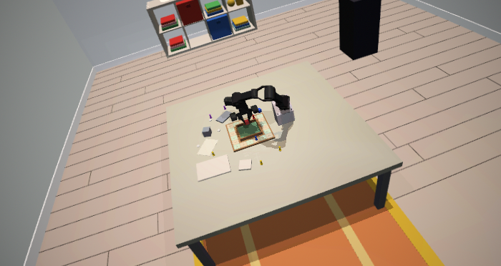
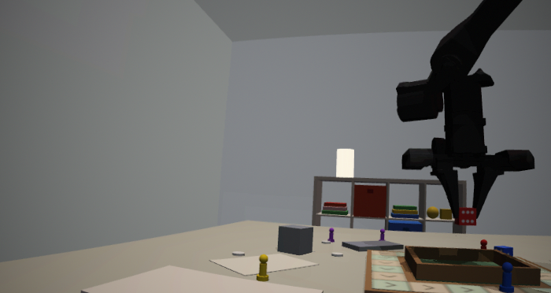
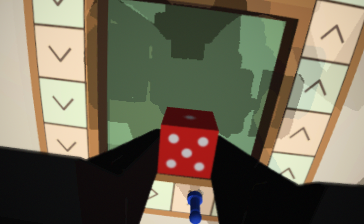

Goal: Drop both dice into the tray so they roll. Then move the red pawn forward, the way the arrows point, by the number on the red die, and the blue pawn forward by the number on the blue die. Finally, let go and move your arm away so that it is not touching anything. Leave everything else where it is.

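My gripper (image 1: 246, 121) (image 2: 467, 216) is shut on the red die (image 2: 467, 216) (image 3: 187, 152) and holds it above the tray (image 2: 478, 275) (image 3: 93, 90). The tray's green floor shows no die in the wrist view. The blue die (image 1: 259, 110) (image 2: 504, 250) lies on the table behind the board (image 1: 234, 149) (image 2: 374, 271). The red pawn (image 1: 253, 116) (image 2: 483, 244) stands on the board's far side. The blue pawn (image 1: 256, 138) (image 2: 507, 278) (image 3: 195, 206) stands on the near side. Arrows are printed on the board's squares.
Yellow pawns (image 1: 261, 162) (image 1: 280, 149) (image 2: 263, 268) and purple pawns (image 1: 210, 116) (image 1: 225, 107) stand around the board. A grey cube (image 1: 207, 131) (image 2: 295, 239), a flat grey slab (image 1: 223, 116), a paper sheet (image 1: 207, 147) and white flat pieces (image 1: 213, 168) (image 1: 245, 164) lie to the left and front.
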Controlling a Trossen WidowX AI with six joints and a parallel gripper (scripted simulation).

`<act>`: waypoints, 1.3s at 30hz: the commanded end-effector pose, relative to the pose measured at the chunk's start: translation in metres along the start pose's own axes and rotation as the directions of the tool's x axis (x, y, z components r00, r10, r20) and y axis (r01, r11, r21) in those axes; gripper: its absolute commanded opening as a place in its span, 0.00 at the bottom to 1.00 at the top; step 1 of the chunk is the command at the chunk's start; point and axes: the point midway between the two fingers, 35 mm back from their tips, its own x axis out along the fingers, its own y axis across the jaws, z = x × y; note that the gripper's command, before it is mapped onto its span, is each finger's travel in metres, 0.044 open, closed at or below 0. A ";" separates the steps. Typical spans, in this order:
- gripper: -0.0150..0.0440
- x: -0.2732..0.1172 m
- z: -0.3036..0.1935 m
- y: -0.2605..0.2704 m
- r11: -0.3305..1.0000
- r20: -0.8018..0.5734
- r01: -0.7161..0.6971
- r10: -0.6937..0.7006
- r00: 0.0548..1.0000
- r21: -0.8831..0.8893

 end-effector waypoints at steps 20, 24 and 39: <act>0.25 0.017 0.008 -0.012 0.995 0.583 0.085 -0.099 0.806 0.052; 0.25 0.018 0.009 -0.013 0.998 0.680 0.046 -0.060 0.730 0.039; 0.25 -0.028 -0.022 0.003 1.000 0.751 -0.001 -0.011 0.660 0.016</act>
